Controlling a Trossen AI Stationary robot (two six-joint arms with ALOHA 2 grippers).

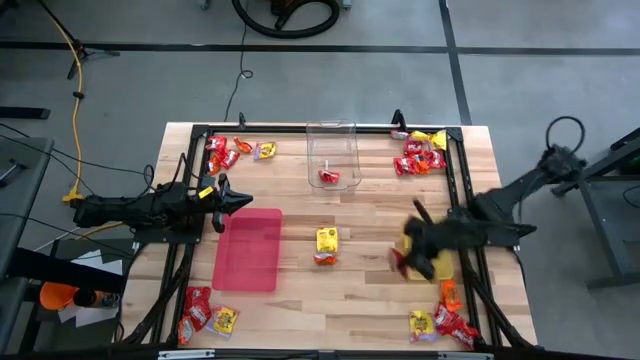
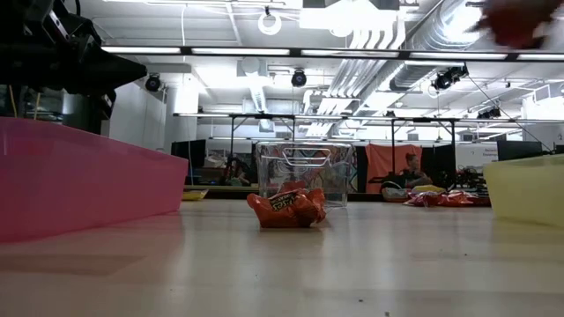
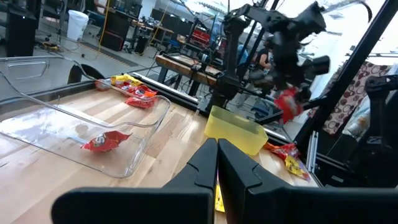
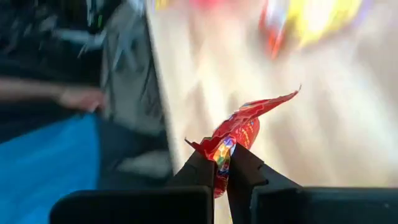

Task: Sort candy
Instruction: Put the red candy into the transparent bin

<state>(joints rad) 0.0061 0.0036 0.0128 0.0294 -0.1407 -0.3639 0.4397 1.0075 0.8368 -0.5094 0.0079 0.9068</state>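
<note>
My right gripper [image 1: 402, 258] hangs above the table near its right edge, over the yellow tray [image 1: 441, 268], and is shut on a red candy packet [image 4: 244, 127]. That packet also shows in the left wrist view [image 3: 287, 103] and as a blur high in the low view [image 2: 520, 22]. My left gripper [image 1: 236, 203] waits shut at the table's left side, beyond the pink tray [image 1: 247, 250]. A yellow candy [image 1: 326, 239] and an orange-red one [image 2: 286, 209] lie flat on the table's middle. A clear tub [image 1: 333, 153] at the far middle holds one red candy [image 3: 104, 142]. My right gripper pinches one end of the red packet [image 4: 221, 154] between its two fingertips. The rest of the crinkled packet sticks out past the fingers. The fingers slant downward, and the packet is lifted clear of the table and the tray.
Heaps of red, yellow and orange candy lie at the far left corner [image 1: 230, 152], far right corner [image 1: 420, 155], near left corner [image 1: 205, 312] and near right corner [image 1: 440, 322]. A black frame [image 1: 452, 180] runs along the table's edges.
</note>
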